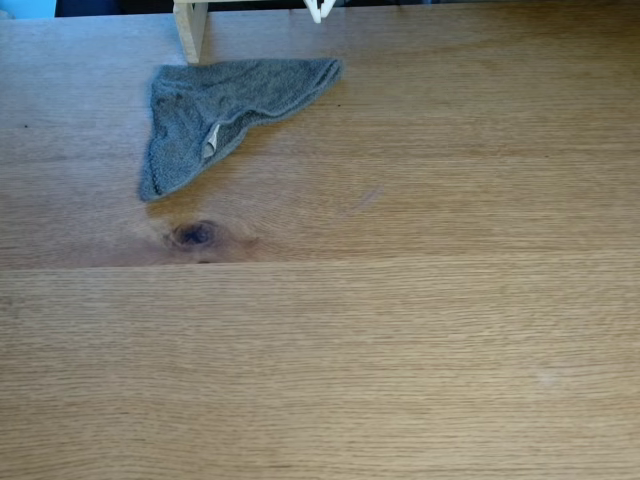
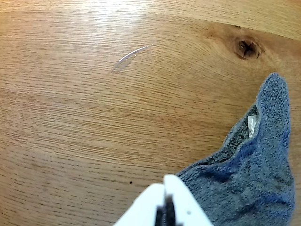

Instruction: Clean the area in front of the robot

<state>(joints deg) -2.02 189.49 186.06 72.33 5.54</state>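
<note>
The gripper (image 2: pixel 164 186) hung closed and empty; a grey cloth (image 2: pixel 254 174) lay at its three o'clock on the table (image 2: pixel 70 117).

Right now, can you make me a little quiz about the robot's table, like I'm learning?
1. True or false: the crumpled grey terry cloth covers the dark oval knot in the light-brown wooden tabletop.
2. In the wrist view, the white pointed end effector looks: A wide open, B shut.
3. Fill in: a small white ____ peeks from the cloth's fold.

Key: 1 false, 2 B, 3 tag.
</note>
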